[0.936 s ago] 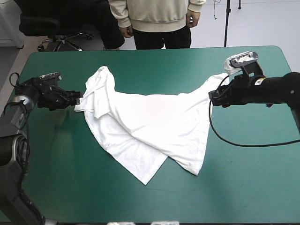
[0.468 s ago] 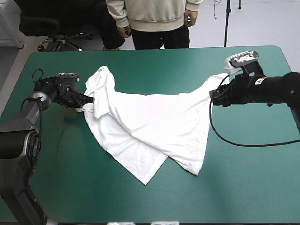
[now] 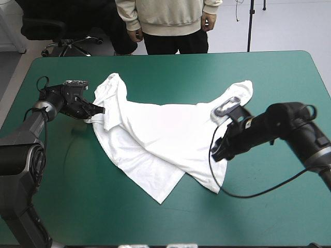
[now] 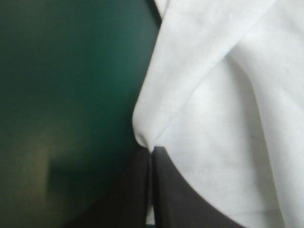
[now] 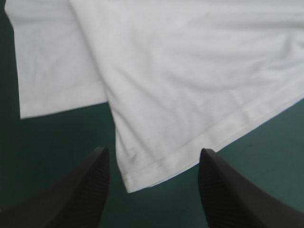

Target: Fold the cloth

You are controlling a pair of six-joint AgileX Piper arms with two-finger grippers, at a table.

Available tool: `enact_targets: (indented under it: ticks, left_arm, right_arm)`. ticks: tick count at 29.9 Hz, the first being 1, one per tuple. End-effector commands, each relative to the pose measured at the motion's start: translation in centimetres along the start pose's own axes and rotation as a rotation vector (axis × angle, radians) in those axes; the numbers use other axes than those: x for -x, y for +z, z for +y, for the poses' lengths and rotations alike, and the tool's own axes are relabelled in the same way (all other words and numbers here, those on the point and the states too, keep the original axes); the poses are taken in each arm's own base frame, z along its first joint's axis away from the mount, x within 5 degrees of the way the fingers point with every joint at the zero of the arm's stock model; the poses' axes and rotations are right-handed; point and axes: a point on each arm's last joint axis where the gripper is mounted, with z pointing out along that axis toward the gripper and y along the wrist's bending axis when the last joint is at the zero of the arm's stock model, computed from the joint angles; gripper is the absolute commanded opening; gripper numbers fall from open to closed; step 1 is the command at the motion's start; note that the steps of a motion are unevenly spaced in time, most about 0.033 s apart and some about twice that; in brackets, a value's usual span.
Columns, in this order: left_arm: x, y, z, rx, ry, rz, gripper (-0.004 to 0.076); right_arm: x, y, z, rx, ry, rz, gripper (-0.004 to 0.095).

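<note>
The white T-shirt (image 3: 165,129) lies loosely spread and partly doubled over itself across the middle of the table. My left gripper (image 3: 97,110) is at its left edge, shut on the T-shirt. In the left wrist view the black fingers (image 4: 171,190) meet in a point (image 4: 152,153) with a fold of the T-shirt (image 4: 228,95) pinched at their tips. My right gripper (image 3: 215,153) hovers well above the shirt's right side, open. In the right wrist view a hem corner of the T-shirt (image 5: 190,71) lies between the parted fingers (image 5: 153,166).
Bare teal-green cover (image 3: 269,206) surrounds the shirt, widest toward the table's near edge and its right side. A strip of cover (image 3: 62,155) also shows on the left, under my left arm.
My left gripper moved in to the shirt's left edge and shut on it. My right arm left the shirt's far right corner and swung toward the near right hem.
</note>
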Motion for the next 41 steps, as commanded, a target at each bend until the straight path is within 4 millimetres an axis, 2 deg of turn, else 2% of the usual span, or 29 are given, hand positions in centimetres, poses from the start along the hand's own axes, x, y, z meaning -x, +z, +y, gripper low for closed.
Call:
enact_targets:
  ticks: [1, 5, 8, 16, 24, 26, 29, 32, 33, 36, 38, 41]
  left_arm:
    - [0.3, -1.2, 0.0, 0.015, 0.014, -0.006, -0.0017]
    - [0.3, -1.2, 0.0, 0.012, 0.012, -0.005, -0.0017]
    - [0.3, -1.2, 0.0, 0.013, 0.012, -0.007, -0.0017]
    - [0.4, -1.2, 0.0, 0.006, 0.002, -0.017, -0.0017]
    - [0.4, -1.1, -0.1, -0.006, -0.006, -0.016, -0.0017]
    - [0.3, -1.1, -0.1, -0.007, -0.006, -0.013, -0.0017]
    - [0.3, -1.1, -0.2, -0.007, -0.006, -0.012, -0.0017]
    - [0.3, -1.1, -0.2, -0.012, -0.010, -0.009, -0.0017]
    - [0.3, -1.2, -0.2, -0.013, -0.011, -0.010, -0.0017]
    - [0.4, -1.5, -0.2, -0.013, -0.010, -0.014, -0.0017]
    - [0.5, -2.5, -0.3, -0.012, -0.007, -0.029, -0.0017]
    - [0.9, -4.7, -0.4, 0.000, 0.010, -0.081, -0.0017]
  right_arm:
    - [-0.6, 1.3, 3.2, -0.045, -0.133, 0.041, 0.0516]
    - [-2.2, 3.6, 6.4, -0.016, -0.206, 0.144, 0.0517]
    - [-3.5, 4.8, 7.6, -0.020, -0.227, 0.182, 0.0517]
    - [-6.0, 8.0, 6.9, -0.069, -0.214, 0.221, 0.0517]
    - [-5.4, 11.5, 6.2, -0.127, -0.193, 0.205, 0.0500]
    - [-5.5, 12.5, 6.0, -0.131, -0.195, 0.245, 0.0456]
    - [-5.7, 13.4, 5.9, -0.136, -0.198, 0.281, 0.0286]
    - [-5.7, 13.4, 5.9, -0.137, -0.200, 0.277, 0.0021]
    - [-5.6, 13.3, 5.9, -0.137, -0.200, 0.269, -0.0013]
    - [-5.4, 12.5, 5.8, -0.157, -0.201, 0.228, -0.0013]
    - [-5.1, 11.5, 5.7, -0.185, -0.201, 0.182, -0.0013]
    - [-3.5, 8.4, 5.6, -0.243, -0.184, 0.055, -0.0013]
